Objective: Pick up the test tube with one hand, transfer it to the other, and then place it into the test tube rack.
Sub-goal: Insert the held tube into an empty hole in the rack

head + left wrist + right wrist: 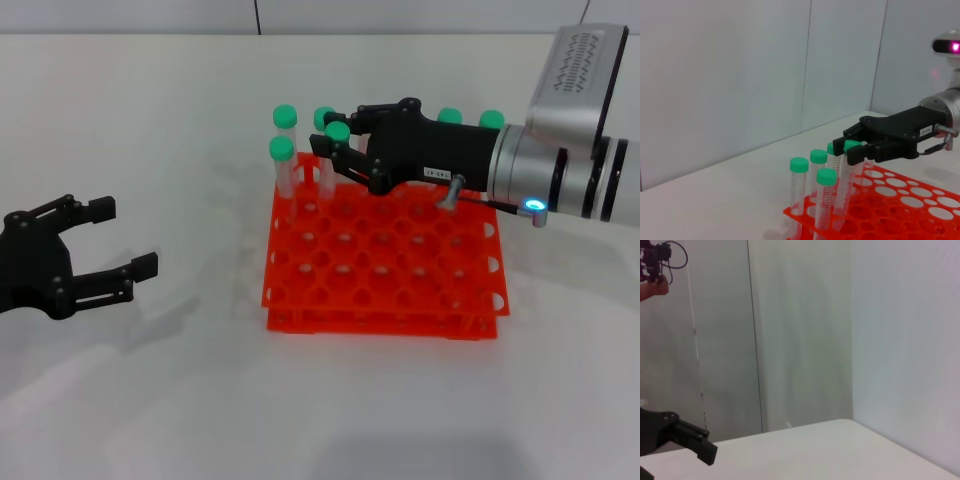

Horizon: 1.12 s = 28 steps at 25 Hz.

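Right gripper (335,150) — the labelled black one on the silver arm with the blue light — reaches over the far left part of the test tube rack (385,265), its fingers clamped on the test tube (337,133) just below the green cap; the tube stands nearly upright, its lower end down among the rack's holes (842,192); other green-capped tubes (283,150) stand just beside it. Left gripper (95,240) hangs over the white table (180,400), well apart from the rack, fingers spread and holding nothing.
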Each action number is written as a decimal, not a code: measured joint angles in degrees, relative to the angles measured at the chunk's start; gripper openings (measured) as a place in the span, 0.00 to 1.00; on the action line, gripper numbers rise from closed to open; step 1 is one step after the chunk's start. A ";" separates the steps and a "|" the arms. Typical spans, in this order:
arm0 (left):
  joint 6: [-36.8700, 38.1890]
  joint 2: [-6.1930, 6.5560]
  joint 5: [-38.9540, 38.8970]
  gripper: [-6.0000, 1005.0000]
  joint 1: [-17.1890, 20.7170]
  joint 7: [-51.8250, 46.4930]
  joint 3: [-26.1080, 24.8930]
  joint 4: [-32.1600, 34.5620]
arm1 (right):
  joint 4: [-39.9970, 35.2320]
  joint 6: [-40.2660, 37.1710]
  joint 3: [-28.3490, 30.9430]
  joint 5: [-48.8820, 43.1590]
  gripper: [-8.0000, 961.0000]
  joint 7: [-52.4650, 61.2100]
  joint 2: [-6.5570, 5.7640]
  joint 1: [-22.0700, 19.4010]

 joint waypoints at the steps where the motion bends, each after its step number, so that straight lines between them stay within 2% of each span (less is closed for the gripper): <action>1: 0.00 0.00 0.00 0.88 -0.05 0.00 0.00 -0.01 | -0.05 0.10 -0.12 0.00 0.28 0.01 0.00 0.00; 28: -0.09 -0.02 0.26 0.88 -1.93 -0.08 0.03 -1.38 | -0.61 3.30 -2.89 -0.73 0.31 2.40 0.00 2.38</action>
